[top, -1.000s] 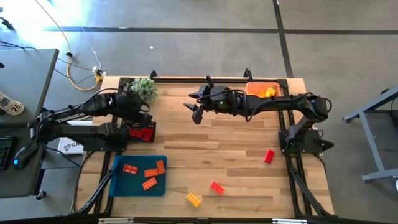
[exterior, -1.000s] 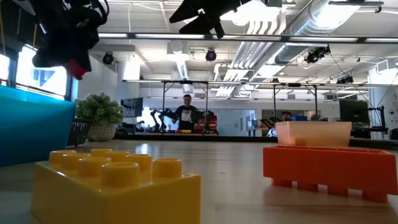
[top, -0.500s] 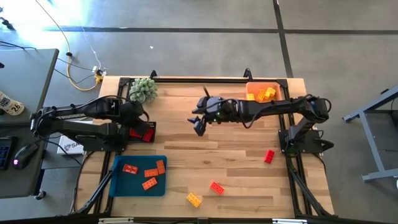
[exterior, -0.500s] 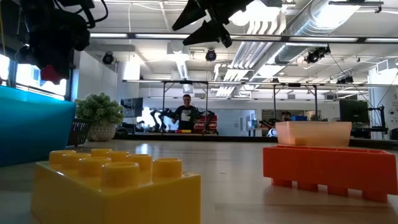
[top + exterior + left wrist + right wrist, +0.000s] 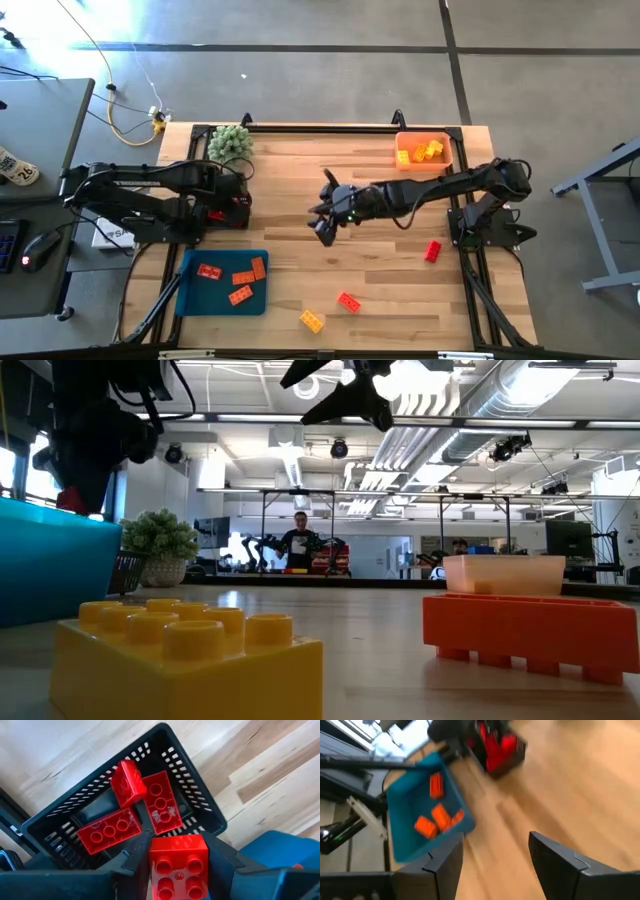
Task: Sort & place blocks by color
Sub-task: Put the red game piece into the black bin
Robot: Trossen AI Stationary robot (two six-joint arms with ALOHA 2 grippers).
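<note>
Red block [image 5: 179, 865] clamped in the left gripper [image 5: 175, 857] above the black basket [image 5: 210, 815] near the table's left edge; right gripper [image 5: 325, 222], fingers apart and empty, hovers mid-table.

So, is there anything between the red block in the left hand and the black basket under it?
Nothing visible. The left hand holds the red block right above the black basket, whose top is open.

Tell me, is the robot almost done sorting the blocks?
Partly. Done: red blocks in the black basket, orange ones in the blue tray, yellow ones in the orange bin. In hand: the left end effector holds a red block above the basket. Left: three loose blocks on the table; the right end effector is open.
</note>
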